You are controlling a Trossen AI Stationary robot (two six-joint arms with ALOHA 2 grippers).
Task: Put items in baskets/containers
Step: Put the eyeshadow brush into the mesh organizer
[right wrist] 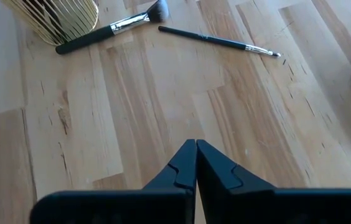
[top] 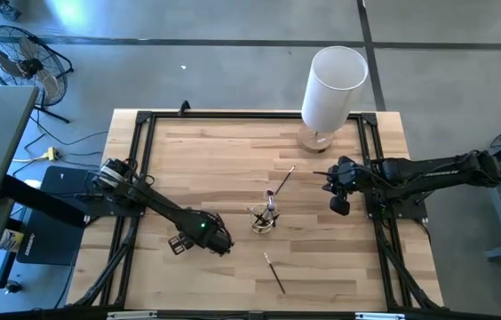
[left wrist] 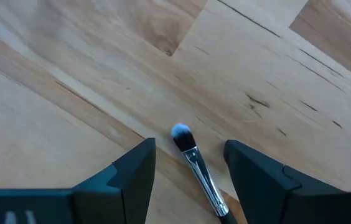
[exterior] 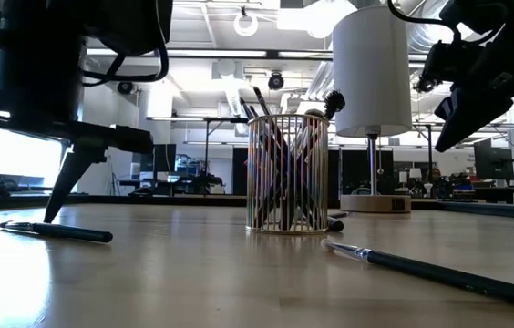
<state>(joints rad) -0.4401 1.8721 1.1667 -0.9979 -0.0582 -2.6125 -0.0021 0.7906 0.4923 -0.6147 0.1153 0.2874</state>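
A small round cup [top: 263, 219] with thin vertical ribs [exterior: 286, 173] stands mid-table and holds several brushes upright. My left gripper [left wrist: 189, 149] is low over the table, near and left of the cup [top: 222, 242]. It is open, with a finger on each side of a silver-ferruled brush [left wrist: 195, 163] that lies flat and touches neither finger. A fluffy dark-handled brush [right wrist: 113, 28] lies beside the cup [right wrist: 57, 18]. A thin brush [right wrist: 219, 42] lies farther off. Another brush [top: 274, 272] lies toward the near edge. My right gripper [right wrist: 195, 155] is shut and empty, raised right of the cup [top: 339, 203].
A tall white cylinder on a wooden base [top: 330, 93] stands at the table's far edge, right of centre. A black frame [top: 135, 160] runs along the table's sides. Bare wood lies between the cup and the right arm. A fan [top: 24, 62] stands on the floor beyond the table.
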